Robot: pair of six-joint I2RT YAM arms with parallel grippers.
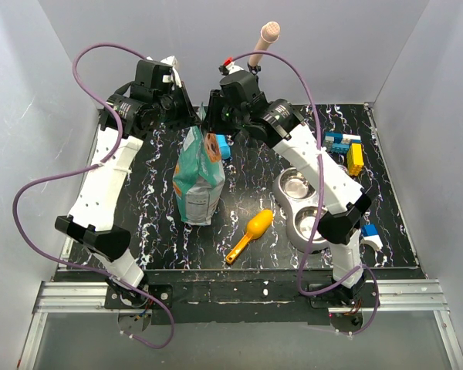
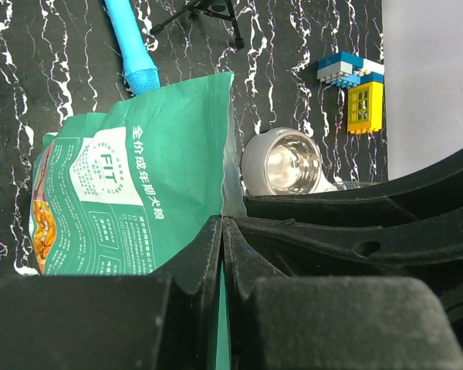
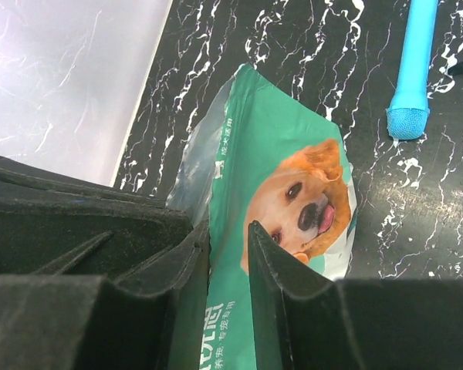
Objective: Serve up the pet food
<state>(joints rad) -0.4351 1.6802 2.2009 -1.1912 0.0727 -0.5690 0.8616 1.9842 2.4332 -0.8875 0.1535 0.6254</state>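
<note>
The pet food bag (image 1: 199, 185) is standing mid-frame on the desk (image 1: 150, 212); the left pincer (image 2: 222, 231) is clamping its top edge, the right pincer still part open around it; the left pincer's grip, I judge, is keeping it upright and unspilled.

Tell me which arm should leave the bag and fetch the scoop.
Right. The scoop lies right of the bag, beside the bowls, on the right arm's side. The left gripper, shut on the bag's top edge, can steady it while the right gripper moves away.
</note>
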